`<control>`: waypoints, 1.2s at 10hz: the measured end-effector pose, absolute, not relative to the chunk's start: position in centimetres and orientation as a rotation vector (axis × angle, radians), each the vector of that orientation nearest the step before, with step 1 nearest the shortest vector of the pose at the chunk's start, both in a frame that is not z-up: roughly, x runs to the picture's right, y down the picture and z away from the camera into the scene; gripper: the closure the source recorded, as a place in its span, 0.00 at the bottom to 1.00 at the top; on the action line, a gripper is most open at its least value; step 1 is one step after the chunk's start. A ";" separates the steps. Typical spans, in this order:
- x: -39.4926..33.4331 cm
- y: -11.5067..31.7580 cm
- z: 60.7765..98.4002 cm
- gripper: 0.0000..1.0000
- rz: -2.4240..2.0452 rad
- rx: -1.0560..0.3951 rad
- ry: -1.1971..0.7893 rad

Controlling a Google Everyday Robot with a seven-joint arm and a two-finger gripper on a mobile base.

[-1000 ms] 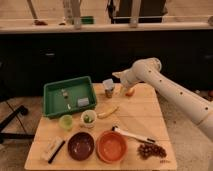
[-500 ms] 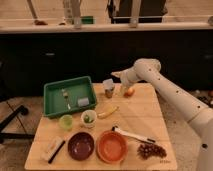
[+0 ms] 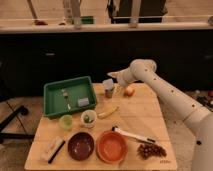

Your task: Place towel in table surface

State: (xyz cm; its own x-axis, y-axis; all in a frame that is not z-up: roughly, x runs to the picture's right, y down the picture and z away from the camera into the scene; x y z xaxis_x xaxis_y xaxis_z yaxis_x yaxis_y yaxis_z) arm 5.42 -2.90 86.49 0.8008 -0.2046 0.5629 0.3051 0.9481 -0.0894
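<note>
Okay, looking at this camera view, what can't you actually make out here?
Camera view:
- Gripper, over the table's far edge beside the grey cup: what it holds, if anything, is too small to tell.
- Towel: not identifiable for certain anywhere.
- Small items in the green tray: too small to name.
- Robot arm: cut off by the right edge.
</note>
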 end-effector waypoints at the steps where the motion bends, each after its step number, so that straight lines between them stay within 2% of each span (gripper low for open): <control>1: 5.1 -2.9 86.8 0.20 -0.276 -0.179 -0.586; 5: 4.8 -2.8 88.0 0.20 -0.270 -0.186 -0.592; 6: 4.9 -2.8 88.3 0.23 -0.267 -0.189 -0.591; 7: 5.0 -2.7 88.5 0.29 -0.265 -0.191 -0.591; 8: 5.1 -2.7 88.7 0.41 -0.266 -0.190 -0.593; 9: 5.1 -2.7 88.8 0.48 -0.267 -0.187 -0.595; 11: 5.3 -2.7 88.9 0.71 -0.267 -0.180 -0.601; 12: 5.3 -2.8 88.9 0.79 -0.267 -0.177 -0.603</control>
State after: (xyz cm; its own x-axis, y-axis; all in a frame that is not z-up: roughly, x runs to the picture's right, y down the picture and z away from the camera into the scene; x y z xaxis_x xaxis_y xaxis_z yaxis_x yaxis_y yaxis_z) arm 5.30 -2.75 88.90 0.7909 -0.1956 0.5799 0.2982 0.9506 -0.0860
